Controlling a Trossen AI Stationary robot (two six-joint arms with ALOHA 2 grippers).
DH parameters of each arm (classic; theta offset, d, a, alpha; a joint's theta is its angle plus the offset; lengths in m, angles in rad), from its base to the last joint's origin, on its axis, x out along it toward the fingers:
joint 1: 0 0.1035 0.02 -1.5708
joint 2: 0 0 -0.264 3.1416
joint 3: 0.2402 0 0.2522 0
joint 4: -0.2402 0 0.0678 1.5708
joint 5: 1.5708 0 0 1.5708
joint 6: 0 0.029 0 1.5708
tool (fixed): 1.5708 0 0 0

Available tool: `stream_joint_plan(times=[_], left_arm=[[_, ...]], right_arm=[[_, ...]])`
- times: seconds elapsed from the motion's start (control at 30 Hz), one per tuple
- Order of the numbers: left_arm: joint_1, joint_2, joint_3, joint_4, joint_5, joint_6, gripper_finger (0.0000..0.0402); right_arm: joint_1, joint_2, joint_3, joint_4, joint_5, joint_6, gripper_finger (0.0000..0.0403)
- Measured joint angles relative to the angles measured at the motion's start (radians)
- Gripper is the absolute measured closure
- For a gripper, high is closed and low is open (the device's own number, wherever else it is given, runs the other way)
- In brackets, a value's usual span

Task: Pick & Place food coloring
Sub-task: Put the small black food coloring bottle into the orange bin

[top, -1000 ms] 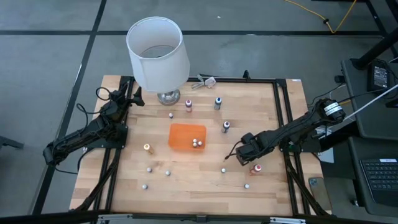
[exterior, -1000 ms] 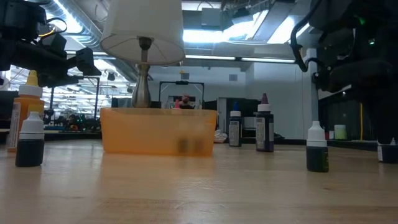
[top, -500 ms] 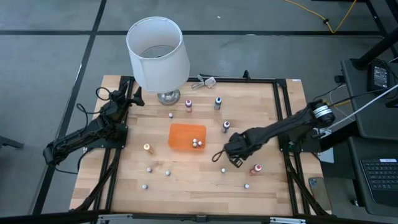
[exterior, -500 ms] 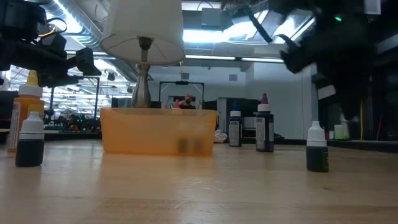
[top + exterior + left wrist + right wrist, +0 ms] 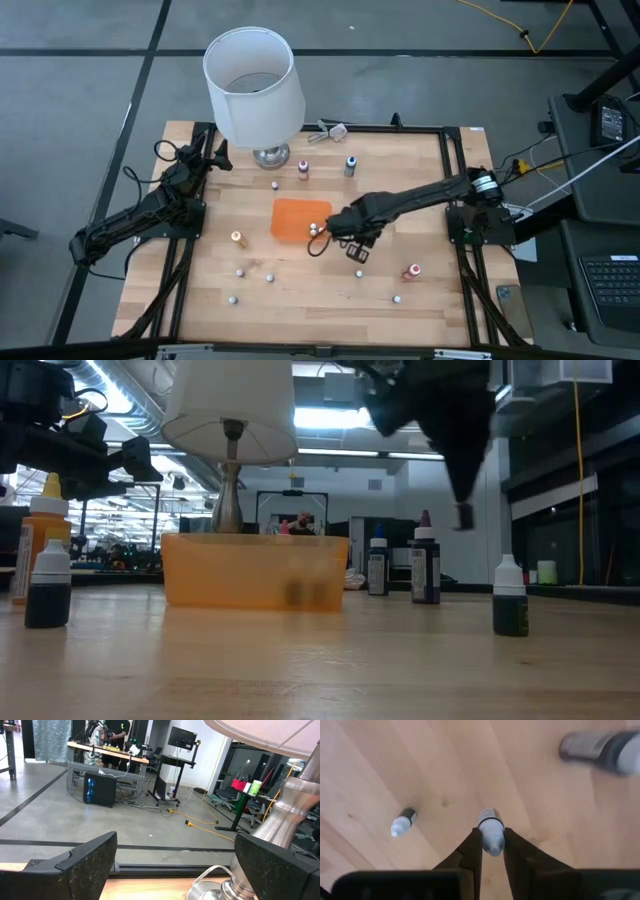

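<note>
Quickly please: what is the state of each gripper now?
Left gripper: open, holding nothing, near the lamp base.
Right gripper: shut on a tiny whitish-capped food coloring bottle, above the table.

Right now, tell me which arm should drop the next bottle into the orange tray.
Right. The right gripper already pinches a food coloring bottle beside the orange tray; the left gripper waits by the lamp.

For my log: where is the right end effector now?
The right end effector hangs by the orange tray's right edge, mid-table, shut on a small bottle.
</note>
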Motion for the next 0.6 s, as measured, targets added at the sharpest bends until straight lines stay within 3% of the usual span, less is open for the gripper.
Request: stream_joint_plan(times=[0.6], left_arm=[[0.000,0.000,0.000,0.000,0.000,0.000,0.0010]], right_arm=[[-0.097,0.258,0.504,-0.071,0.081,-0.192,0.0336]])
